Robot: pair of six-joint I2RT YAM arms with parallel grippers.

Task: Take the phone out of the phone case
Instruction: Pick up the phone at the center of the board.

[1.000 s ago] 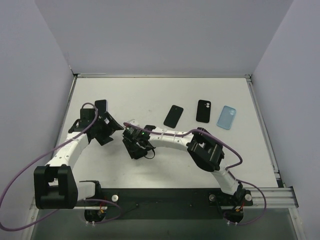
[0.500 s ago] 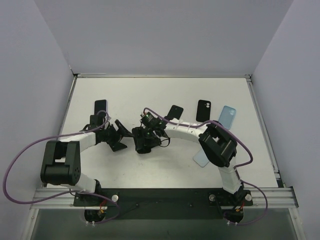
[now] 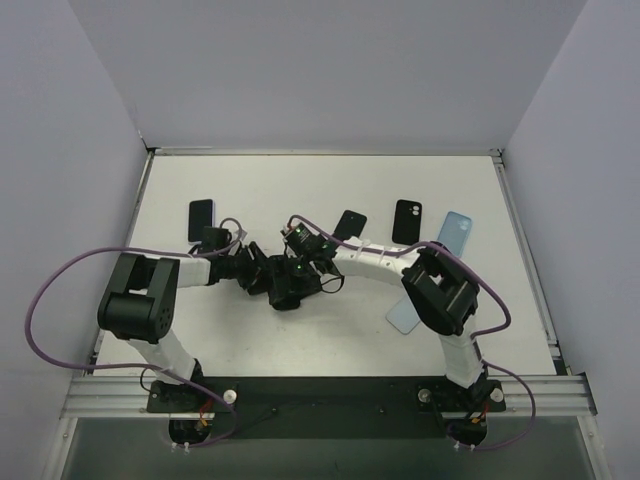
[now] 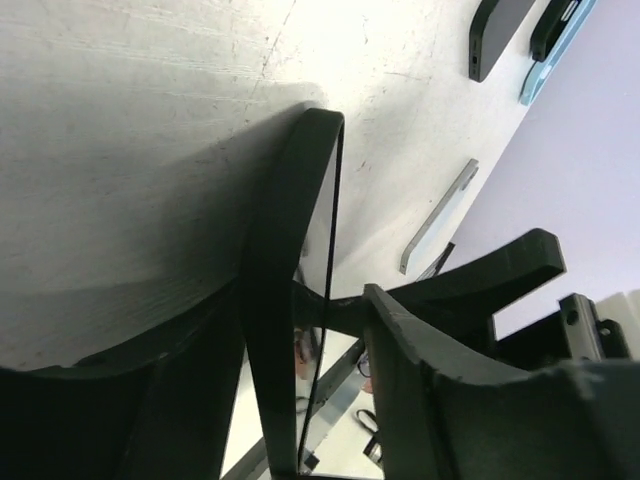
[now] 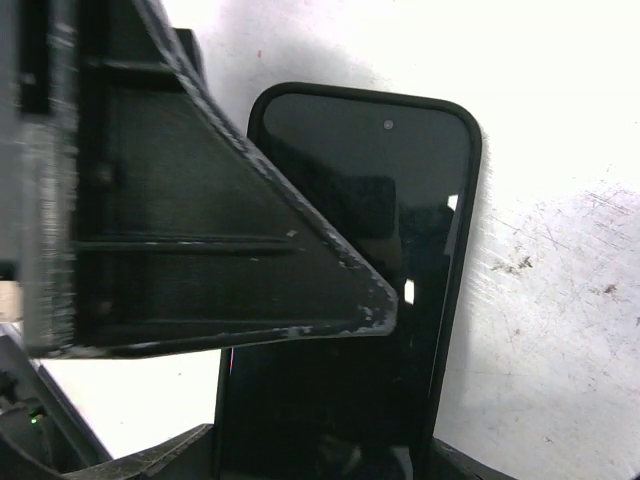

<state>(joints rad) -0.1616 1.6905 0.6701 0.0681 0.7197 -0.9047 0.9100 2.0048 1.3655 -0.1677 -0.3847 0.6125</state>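
A black phone sits in a black phone case, held up off the table at the centre. My right gripper is shut on the case's two long edges, with the screen facing its camera. In the left wrist view the phone case is seen edge-on. It stands between the jaws of my left gripper, which is open. The case back lies against one finger. A gap shows between the screen and the other finger. In the top view my left gripper meets my right gripper.
On the table lie a black phone at the left, a black slab and a black case behind the grippers, and a light blue case farther right. Another pale blue piece lies by the right arm's elbow.
My left arm has swung in from the left to the centre. Its jaws have narrowed around the cased phone. My right gripper has kept its grip and turned.
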